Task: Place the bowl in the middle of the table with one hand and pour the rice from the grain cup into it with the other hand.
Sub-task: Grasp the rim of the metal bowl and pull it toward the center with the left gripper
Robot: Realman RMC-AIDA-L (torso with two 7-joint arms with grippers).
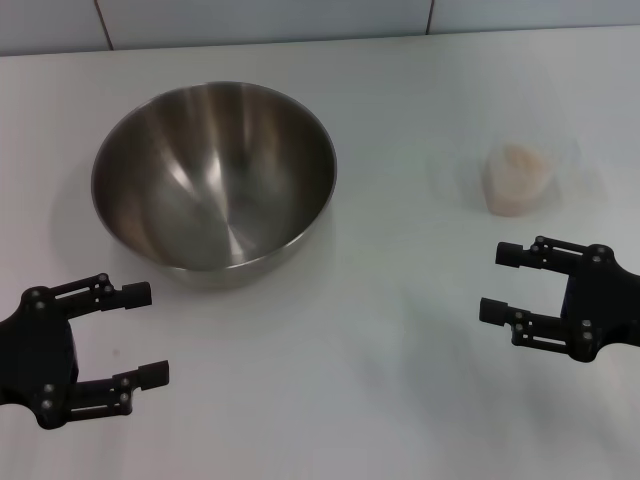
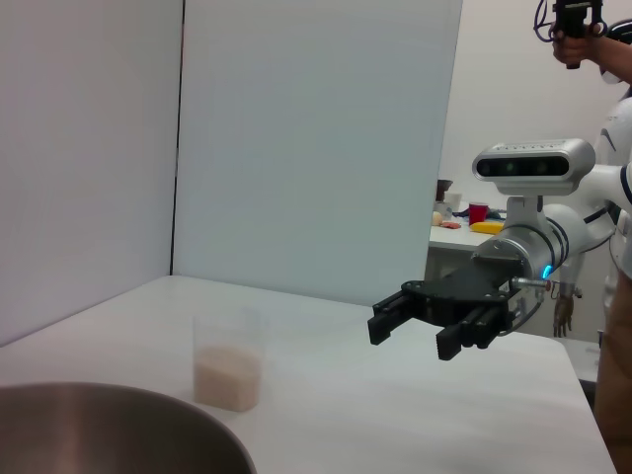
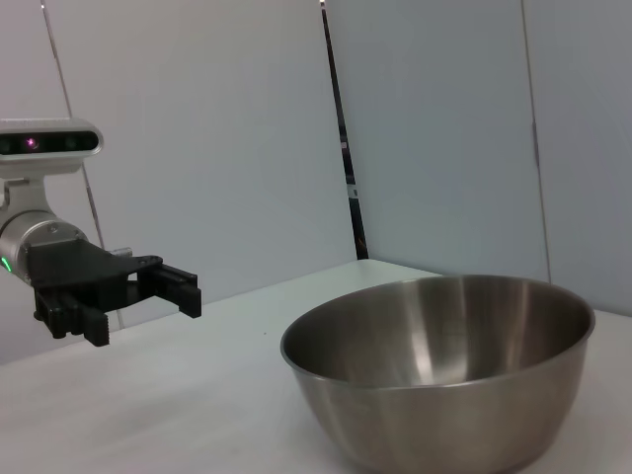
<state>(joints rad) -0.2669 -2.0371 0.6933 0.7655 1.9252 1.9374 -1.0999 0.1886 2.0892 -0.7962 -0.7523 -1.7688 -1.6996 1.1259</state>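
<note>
Bowl [image 1: 214, 175] upright, mouth upward

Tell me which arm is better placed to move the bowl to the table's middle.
Left, probably. The bowl sits on the robot's left side, just beyond the open left gripper. The open right gripper is nearer the grain cup, so it suits pouring.

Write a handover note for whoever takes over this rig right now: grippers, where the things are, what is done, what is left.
Left gripper: open, empty, near side of the table, in front of the bowl.
Right gripper: open, empty, just in front of the grain cup.
Bowl: empty, left of centre.
Grain cup: upright on the right, rice inside.
Done: nothing.
Left: move the bowl to the middle, grasp the cup, pour the rice in.
</note>
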